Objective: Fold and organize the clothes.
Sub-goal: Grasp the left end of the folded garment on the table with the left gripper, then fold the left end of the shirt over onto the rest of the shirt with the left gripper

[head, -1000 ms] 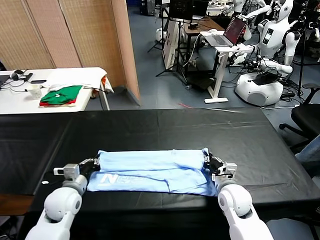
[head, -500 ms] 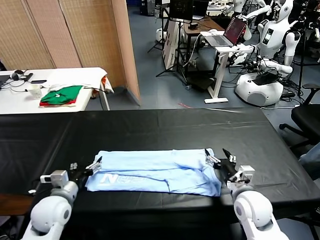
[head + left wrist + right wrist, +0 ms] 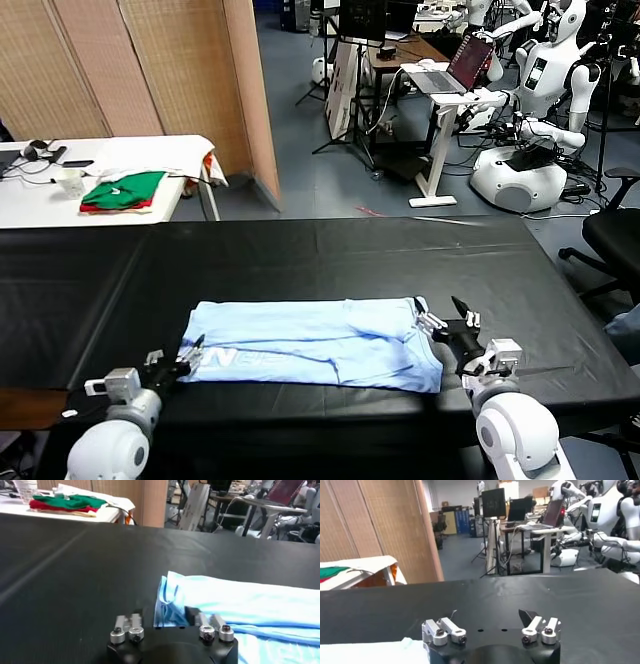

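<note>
The pale blue T-shirt [image 3: 315,342] lies folded into a long band across the near middle of the black counter [image 3: 330,255], its long side running left to right, faint white lettering showing at its near left end.

Down at the near left, the left pincer [image 3: 185,358] sits low at the shirt's left edge. From the left wrist view, a folded lip of blue fabric [image 3: 170,605] stands up right between its two fingers, at the edge of the garment; the fingers stand apart on either side of that fold, but whether they actually pinch it cannot be told, since the tips are mostly hidden behind the wrist body.

Over on the near right, the right pincer [image 3: 450,322] hovers just beside the shirt's right end, fingers spread wide, nothing between them. The right wrist view confirms it: bare black counter between the two finger mounts, with only a pale corner of the shirt at the edge of view.

Beyond the black counter, at far left, a white table [image 3: 150,155] carries a pile of green and red garments [image 3: 122,190]. Further back on the right stands a desk with an open laptop [image 3: 455,65], and a white robot [image 3: 540,90] near it.
</note>
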Controlling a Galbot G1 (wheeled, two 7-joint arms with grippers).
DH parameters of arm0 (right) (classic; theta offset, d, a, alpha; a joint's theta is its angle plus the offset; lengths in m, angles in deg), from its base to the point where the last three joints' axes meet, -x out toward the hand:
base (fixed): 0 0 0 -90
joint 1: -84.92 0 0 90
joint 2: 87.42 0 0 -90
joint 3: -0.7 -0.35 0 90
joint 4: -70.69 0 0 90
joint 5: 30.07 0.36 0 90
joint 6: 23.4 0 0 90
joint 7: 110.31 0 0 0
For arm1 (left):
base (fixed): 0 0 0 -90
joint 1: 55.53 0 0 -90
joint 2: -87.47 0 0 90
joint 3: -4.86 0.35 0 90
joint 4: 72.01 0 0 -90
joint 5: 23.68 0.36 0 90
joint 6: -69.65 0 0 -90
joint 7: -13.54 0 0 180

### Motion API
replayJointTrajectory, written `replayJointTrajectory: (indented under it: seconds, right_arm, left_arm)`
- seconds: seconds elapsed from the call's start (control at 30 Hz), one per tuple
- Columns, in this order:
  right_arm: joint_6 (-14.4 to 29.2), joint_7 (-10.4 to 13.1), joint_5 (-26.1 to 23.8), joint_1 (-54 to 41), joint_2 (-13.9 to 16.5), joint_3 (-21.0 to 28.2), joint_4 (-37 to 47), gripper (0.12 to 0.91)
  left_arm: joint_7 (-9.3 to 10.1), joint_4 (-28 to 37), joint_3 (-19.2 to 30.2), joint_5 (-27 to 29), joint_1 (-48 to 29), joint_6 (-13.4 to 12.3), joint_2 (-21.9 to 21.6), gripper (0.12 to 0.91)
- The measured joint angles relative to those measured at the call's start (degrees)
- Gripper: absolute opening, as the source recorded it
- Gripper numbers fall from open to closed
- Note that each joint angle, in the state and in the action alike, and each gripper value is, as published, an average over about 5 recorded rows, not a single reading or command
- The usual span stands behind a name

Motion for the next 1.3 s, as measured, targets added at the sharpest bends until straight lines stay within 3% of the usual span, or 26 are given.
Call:
replayJointTrajectory:
  seconds: [0.13, 0.3, 0.4, 0.57, 0.93, 1.13, 1.3]
  right_arm:
    - [0.0, -0.05, -0.18, 0.01, 0.0, -0.01, -0.09, 0.907]
    - [-0.07, -0.07, -0.3, -0.6, 0.02, 0.1, -0.04, 0.907]
    - [-0.08, -0.08, -0.35, -0.82, -0.14, 0.25, 0.05, 0.907]
    - [0.06, 0.01, -0.4, -0.66, -0.58, 0.15, -0.13, 0.907]
    - [0.38, 0.21, -0.39, 0.11, -1.15, -0.09, -1.07, 0.907]
    - [0.76, 0.26, -0.74, 0.99, -1.79, 0.05, -1.65, 0.907]
    - [2.13, 0.18, -1.12, 2.06, -2.66, -0.48, -2.09, 0.907]
  left_arm:
    - [-0.61, 0.09, 0.22, 0.51, 0.11, -0.16, 0.49, 0.431]
    - [-1.4, -0.37, 0.96, 0.87, 0.16, 0.03, 0.97, 0.229]
    - [-1.57, -0.64, 1.06, 0.74, -0.09, 0.52, 0.83, 0.177]
    - [-1.62, -0.85, 0.5, 3.84, -0.24, 0.15, -0.21, 0.182]
    - [-2.7, -0.69, -5.32, 15.42, 2.74, -5.3, -6.63, 0.182]
    - [-2.4, -0.87, -9.06, 16.63, 4.55, -6.56, -10.27, 0.182]
    - [-0.4, -3.95, -8.18, 11.85, 5.45, -4.67, -9.16, 0.182]
